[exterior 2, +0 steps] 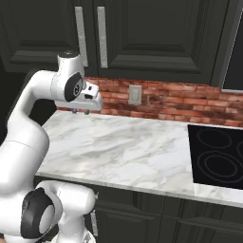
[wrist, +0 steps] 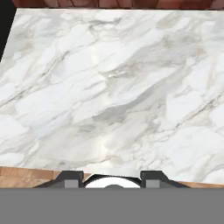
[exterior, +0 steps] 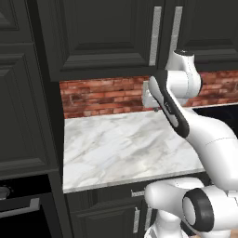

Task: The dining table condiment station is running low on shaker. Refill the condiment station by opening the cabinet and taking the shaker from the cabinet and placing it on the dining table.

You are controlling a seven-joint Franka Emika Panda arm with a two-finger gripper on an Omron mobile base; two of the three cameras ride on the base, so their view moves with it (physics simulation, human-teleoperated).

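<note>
We see soft, even rendered light: the white-grey veined marble counter [exterior: 125,144] reads bright, the near-black raised-panel wall cabinet [exterior 2: 156,33] dim, edges slightly blurred.

The bench [exterior: 121,148] is white-grey veined marble, smooth with a soft sheen. Behind it, rough matt red brick [exterior 2: 180,102]. The cabinet [exterior: 107,35] doors are dark, matt raised panels with brushed silver metal bar handles [exterior: 155,36]. A cooktop [exterior 2: 218,156] at the frame's right is glossy black glass.
</note>
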